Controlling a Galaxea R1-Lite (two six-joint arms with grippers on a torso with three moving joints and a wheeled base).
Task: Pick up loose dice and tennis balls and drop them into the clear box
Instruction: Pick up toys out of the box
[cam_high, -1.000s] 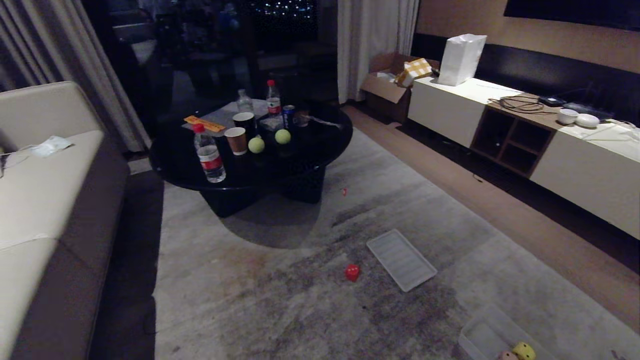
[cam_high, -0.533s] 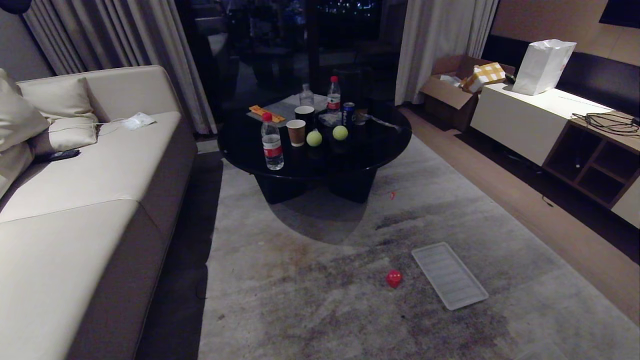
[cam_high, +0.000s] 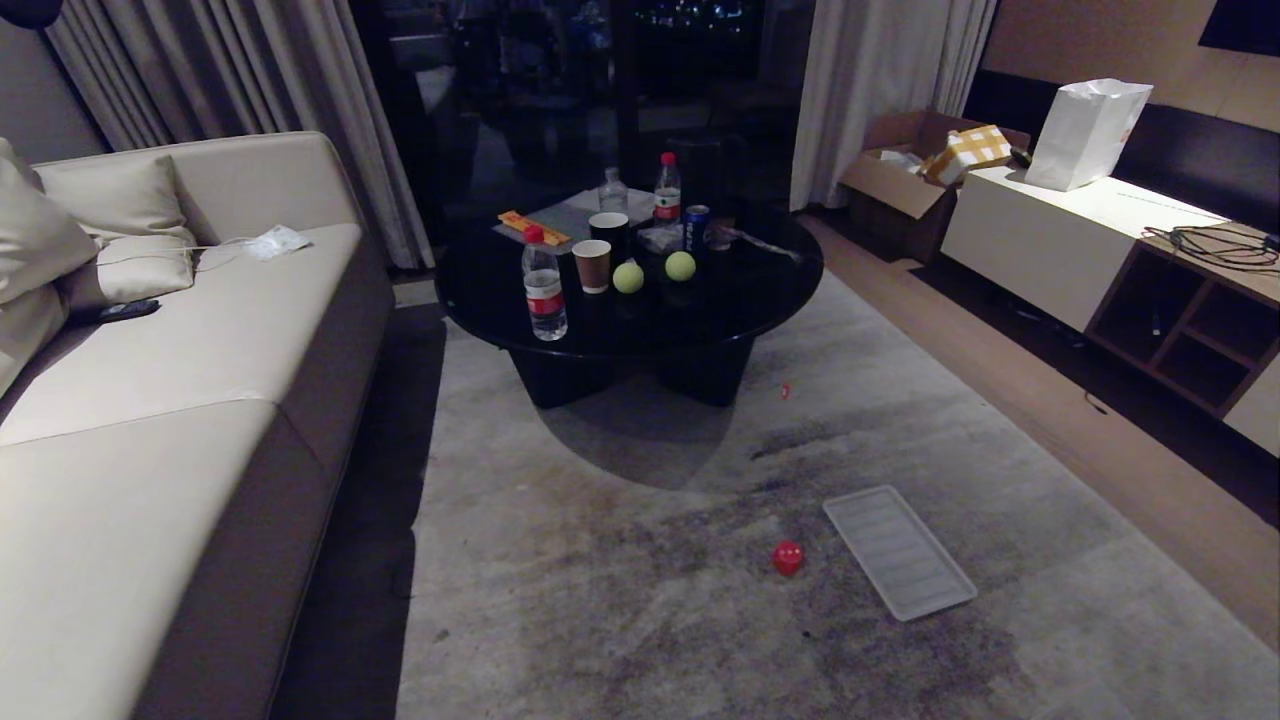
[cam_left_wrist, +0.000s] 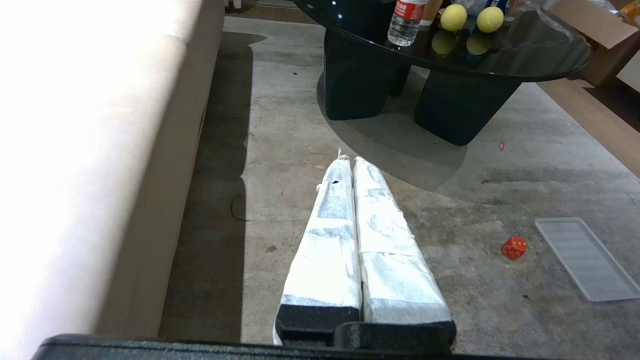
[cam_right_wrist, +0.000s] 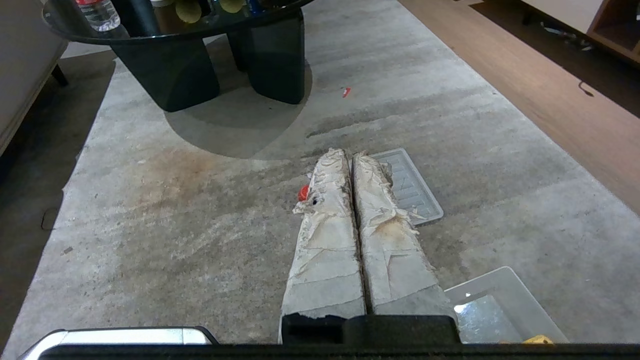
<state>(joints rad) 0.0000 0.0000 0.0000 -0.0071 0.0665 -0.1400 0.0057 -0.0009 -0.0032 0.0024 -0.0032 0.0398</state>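
Both your arms sit parked: the left gripper (cam_left_wrist: 354, 162) and right gripper (cam_right_wrist: 348, 156) are pressed shut on nothing. The red die (cam_high: 788, 557) lies loose on the rug beside the ribbed panel (cam_high: 898, 550), the tennis balls (cam_high: 628, 277) wait on the black surface (cam_high: 760, 290), and the clear box (cam_right_wrist: 492, 307) sits near your right side, within reach for drops.

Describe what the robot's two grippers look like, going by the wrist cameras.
The left gripper has two long tapering fingers wrapped in clean white cloth-like tape, on a black base, with a loose thread at the tip. The right gripper is the same build, but its wrapping is greyer, wrinkled and frayed, with a brownish stain on one finger. No cables or markings show.
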